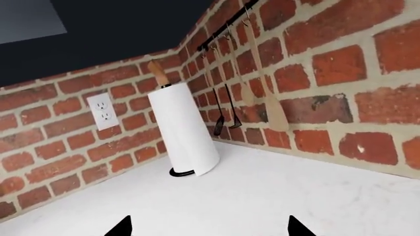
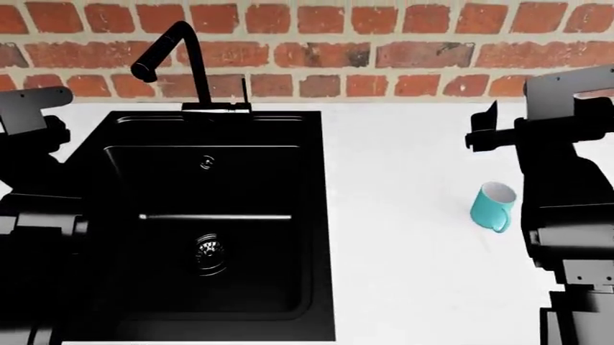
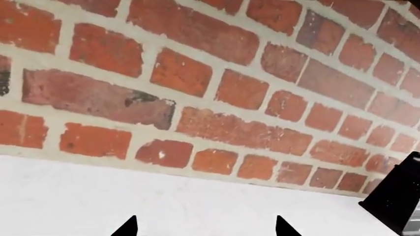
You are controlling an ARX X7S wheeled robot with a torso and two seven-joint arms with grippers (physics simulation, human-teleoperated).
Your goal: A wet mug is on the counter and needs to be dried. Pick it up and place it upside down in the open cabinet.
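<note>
The turquoise mug (image 2: 492,206) stands upright on the white counter (image 2: 403,215), right of the black sink (image 2: 211,223), with its handle toward the front. My right gripper (image 3: 204,229) is open with nothing between its tips and faces the brick wall. In the head view the right gripper (image 2: 482,131) hovers behind and above the mug, apart from it. My left gripper (image 1: 210,230) is open too, and empty, over bare counter (image 1: 262,196) facing a corner. The mug shows in neither wrist view. The cabinet shows at the top left of the left wrist view.
A black faucet (image 2: 177,57) rises behind the sink. The left wrist view shows a paper towel roll (image 1: 184,130), a wall outlet (image 1: 103,110) and utensils (image 1: 226,105) hanging on the brick wall. A dark object (image 3: 397,199) sits at the right wrist view's edge.
</note>
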